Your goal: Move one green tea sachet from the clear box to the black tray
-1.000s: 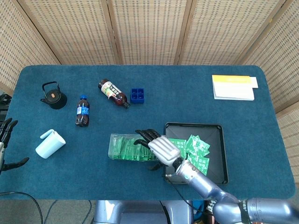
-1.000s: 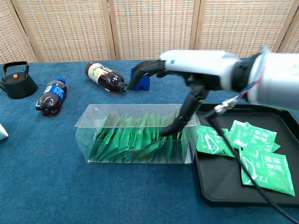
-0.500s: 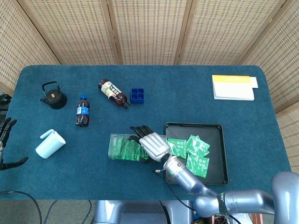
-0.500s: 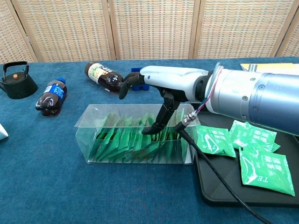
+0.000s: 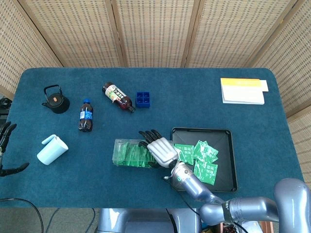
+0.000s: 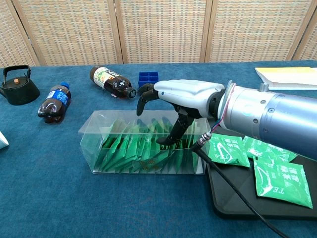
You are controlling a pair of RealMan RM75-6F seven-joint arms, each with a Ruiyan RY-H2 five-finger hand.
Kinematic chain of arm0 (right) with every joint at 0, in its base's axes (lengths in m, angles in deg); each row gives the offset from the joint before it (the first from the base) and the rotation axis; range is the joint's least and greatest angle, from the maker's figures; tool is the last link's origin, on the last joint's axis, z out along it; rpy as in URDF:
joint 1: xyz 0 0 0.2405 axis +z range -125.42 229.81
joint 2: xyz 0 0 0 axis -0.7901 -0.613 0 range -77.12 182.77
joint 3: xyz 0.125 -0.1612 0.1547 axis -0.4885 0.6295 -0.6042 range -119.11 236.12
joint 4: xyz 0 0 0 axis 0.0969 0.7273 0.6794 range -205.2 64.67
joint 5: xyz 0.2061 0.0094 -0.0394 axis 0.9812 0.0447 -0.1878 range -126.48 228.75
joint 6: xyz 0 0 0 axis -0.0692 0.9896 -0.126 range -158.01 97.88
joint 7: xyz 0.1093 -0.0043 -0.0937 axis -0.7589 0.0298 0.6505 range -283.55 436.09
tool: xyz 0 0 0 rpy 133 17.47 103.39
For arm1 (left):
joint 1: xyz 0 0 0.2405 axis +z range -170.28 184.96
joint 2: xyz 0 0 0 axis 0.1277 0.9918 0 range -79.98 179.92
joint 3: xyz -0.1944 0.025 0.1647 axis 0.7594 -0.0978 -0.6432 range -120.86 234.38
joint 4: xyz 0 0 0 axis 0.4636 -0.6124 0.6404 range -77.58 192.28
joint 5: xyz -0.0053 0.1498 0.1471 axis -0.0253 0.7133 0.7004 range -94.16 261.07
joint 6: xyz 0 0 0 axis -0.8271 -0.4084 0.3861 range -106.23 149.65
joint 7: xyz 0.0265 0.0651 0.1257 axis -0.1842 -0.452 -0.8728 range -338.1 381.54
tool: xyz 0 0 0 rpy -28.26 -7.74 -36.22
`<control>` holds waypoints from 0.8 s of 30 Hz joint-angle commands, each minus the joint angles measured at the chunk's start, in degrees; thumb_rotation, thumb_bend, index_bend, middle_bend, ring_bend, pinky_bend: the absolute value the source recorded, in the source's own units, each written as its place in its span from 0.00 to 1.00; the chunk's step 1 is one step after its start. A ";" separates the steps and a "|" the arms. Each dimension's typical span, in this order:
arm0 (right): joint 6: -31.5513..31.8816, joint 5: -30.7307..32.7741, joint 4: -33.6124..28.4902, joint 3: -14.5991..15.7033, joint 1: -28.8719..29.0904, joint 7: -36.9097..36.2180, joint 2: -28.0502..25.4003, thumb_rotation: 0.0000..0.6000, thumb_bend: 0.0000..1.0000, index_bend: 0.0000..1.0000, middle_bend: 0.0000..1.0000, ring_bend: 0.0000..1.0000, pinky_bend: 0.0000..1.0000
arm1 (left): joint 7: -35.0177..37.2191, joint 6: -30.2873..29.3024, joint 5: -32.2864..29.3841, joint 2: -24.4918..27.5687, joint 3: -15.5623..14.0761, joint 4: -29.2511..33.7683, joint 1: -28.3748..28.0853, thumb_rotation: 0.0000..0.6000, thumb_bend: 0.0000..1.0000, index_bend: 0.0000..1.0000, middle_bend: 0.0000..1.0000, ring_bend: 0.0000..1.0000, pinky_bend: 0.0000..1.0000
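Note:
The clear box [image 5: 124,152] [image 6: 111,153] lies on the blue cloth left of the black tray [image 5: 201,129] [image 6: 233,201] and holds a row of upright green tea sachets [image 6: 131,146]. Several more sachets [image 5: 204,156] [image 6: 277,181] lie flat in the tray. My right hand [image 5: 161,149] [image 6: 181,94] hovers over the right half of the box. Its fingers [image 6: 142,96] arch past the far wall and the thumb [image 6: 173,133] dips among the sachets, with nothing visibly pinched. My left hand [image 5: 6,148] shows at the left edge, off the table, spread and holding nothing.
A black kettle [image 5: 56,99], a cola bottle [image 5: 86,116], a lying tea bottle [image 5: 118,97] and a blue block [image 5: 143,99] stand behind the box. A pale blue mug [image 5: 52,149] sits at the left. A yellow and white book [image 5: 242,91] lies at the back right.
My right hand has shifted left from the box's right end toward its middle and sunk lower, its fingers curling down more. The sachets and the left hand have stayed put.

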 commanded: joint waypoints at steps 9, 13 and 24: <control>0.85 3.64 -0.24 -5.02 1.93 0.21 -1.15 1.00 0.65 0.40 0.00 0.00 0.00 | 1.06 0.57 -0.80 0.41 0.27 -0.01 -0.20 1.00 0.11 0.00 0.00 0.00 0.00; 1.49 7.56 0.24 -8.03 3.31 0.86 -1.65 1.00 0.65 0.40 0.00 0.00 0.00 | 1.92 0.71 -0.95 0.69 0.38 -0.21 -0.24 1.00 0.11 0.00 0.00 0.00 0.00; 2.21 25.11 2.71 -12.34 8.35 6.15 -2.89 1.00 0.65 0.43 0.00 0.00 0.00 | 3.84 1.88 -1.56 1.15 0.54 -0.83 -0.64 1.00 0.11 0.00 0.00 0.00 0.00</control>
